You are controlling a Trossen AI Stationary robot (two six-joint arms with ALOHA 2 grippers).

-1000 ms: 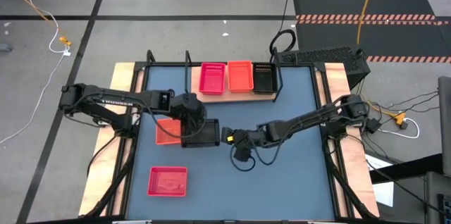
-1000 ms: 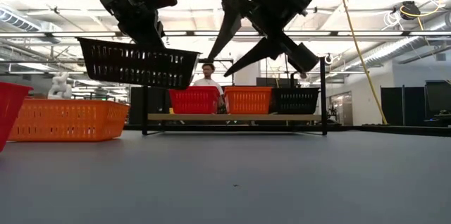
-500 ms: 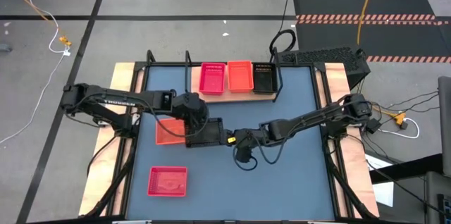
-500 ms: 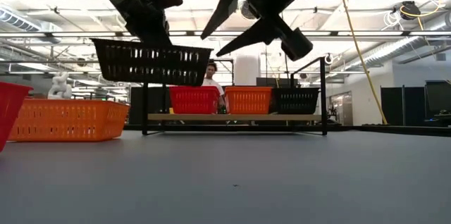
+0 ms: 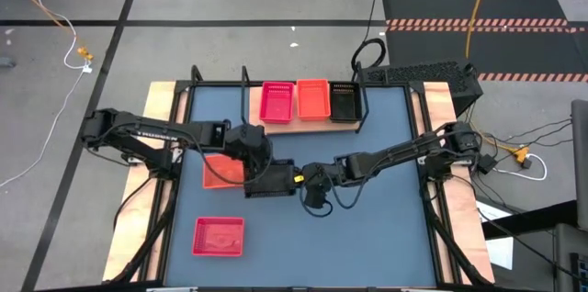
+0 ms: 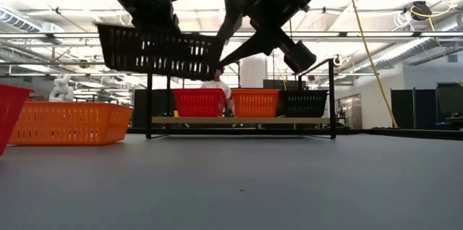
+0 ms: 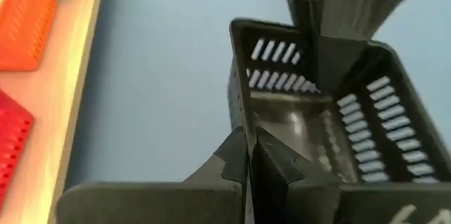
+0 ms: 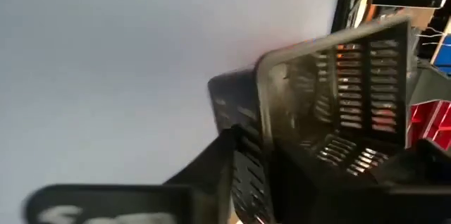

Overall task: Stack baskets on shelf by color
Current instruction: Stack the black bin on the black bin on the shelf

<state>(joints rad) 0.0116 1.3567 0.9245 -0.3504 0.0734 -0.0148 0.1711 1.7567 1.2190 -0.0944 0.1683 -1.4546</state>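
Note:
My left gripper [image 5: 254, 154] is shut on a black basket [image 5: 271, 179], held in the air above the table's middle [image 6: 159, 50]. My right gripper [image 5: 303, 180] is open at the basket's right end. In the right wrist view its fingers stand on either side of the basket's end wall [image 8: 264, 104]. The shelf [image 5: 303, 119] at the far edge carries a pinkish-red basket [image 5: 277, 102], an orange basket [image 5: 314, 98] and a black basket [image 5: 344, 101], side by side on their bottoms. An orange basket [image 5: 219, 171] and a pinkish-red basket [image 5: 219, 237] rest on the tabletop. My left gripper pinches the top rim of the black basket's far long wall [image 7: 243, 122], one finger inside the basket and one outside. The fingers come from above, pointing down. The basket hangs below them, open side up, nearly level and clear of the table. Whether my right gripper touches the basket cannot be told.
The orange basket on the table lies just left of the held basket, partly under my left arm. A person [image 6: 215, 85] stands in the room behind the shelf. Bare blue-grey tabletop [image 5: 367, 228] lies at the near right.
My left gripper has carried the black basket up and a little toward the table's right edge. My right gripper has barely moved, but has closed a little.

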